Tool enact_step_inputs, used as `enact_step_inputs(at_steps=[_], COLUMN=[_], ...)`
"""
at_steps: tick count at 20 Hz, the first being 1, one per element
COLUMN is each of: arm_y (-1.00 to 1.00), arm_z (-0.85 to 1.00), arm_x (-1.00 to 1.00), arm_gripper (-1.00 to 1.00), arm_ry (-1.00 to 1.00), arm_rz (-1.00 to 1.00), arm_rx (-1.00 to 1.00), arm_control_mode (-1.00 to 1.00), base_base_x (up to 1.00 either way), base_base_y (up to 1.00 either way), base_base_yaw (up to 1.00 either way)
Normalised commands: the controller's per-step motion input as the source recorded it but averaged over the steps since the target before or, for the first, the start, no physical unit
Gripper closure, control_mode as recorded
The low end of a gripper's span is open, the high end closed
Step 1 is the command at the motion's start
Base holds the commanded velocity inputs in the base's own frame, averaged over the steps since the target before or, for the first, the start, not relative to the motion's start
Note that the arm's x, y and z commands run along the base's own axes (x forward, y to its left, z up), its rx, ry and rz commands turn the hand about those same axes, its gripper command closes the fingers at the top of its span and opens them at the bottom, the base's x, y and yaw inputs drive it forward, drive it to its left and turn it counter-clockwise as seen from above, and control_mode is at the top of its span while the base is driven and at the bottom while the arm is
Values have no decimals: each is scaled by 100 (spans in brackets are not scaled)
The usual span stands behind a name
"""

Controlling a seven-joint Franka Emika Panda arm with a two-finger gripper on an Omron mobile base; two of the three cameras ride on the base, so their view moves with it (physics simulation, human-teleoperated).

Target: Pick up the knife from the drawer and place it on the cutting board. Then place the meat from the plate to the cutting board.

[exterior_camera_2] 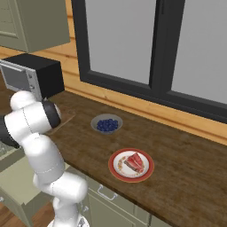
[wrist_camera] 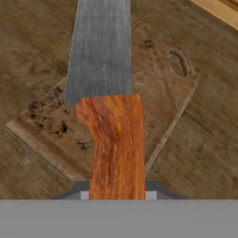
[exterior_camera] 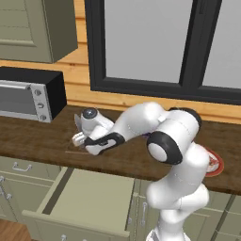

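Observation:
My gripper (wrist_camera: 117,194) is shut on the orange-red handle of the knife (wrist_camera: 104,60), whose grey blade points away from the hand. The knife hangs over the brown cutting board (wrist_camera: 160,100), which lies on the dark counter; whether it touches the board I cannot tell. From the left base, the gripper (exterior_camera: 80,139) is low over the counter with the blade (exterior_camera: 77,121) sticking up beside it. The drawer (exterior_camera: 92,197) stands pulled open below the counter edge. The meat (exterior_camera_2: 135,162) lies on the orange-rimmed plate (exterior_camera_2: 116,170) to the right, and the arm hides part of the plate (exterior_camera: 217,165).
A grey bowl of blue berries (exterior_camera_2: 107,124) sits between the board and the plate. A black microwave (exterior_camera: 30,94) stands at the counter's left, close to the board. Behind runs a wooden wall with a dark-framed window (exterior_camera: 155,42). An upper cabinet (exterior_camera: 33,28) hangs at the left.

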Motion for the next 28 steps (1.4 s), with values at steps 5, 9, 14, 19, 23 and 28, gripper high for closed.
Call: enact_step_inputs(at_steps=[5, 9, 14, 19, 23, 28], arm_y=[0, 0, -4, -84, -100, -100], arm_z=[-15, 10, 35, 28, 13, 28], arm_x=[56, 0, -79, -87, -43, -21], arm_gripper=[-100, -100, -100, -100, -100, -100], arm_ry=[0, 0, -7, -10, -7, 0], arm_rz=[0, -1, -5, -25, -29, -34], arm_rx=[0, 0, 0, 3, 0, 3], arm_control_mode=[-100, -100, -100, -100, -100, -100], base_base_x=[0, 0, 0, 0, 0, 0], base_base_y=[0, 0, 0, 0, 0, 0], base_base_yaw=[0, 0, 0, 0, 0, 0])
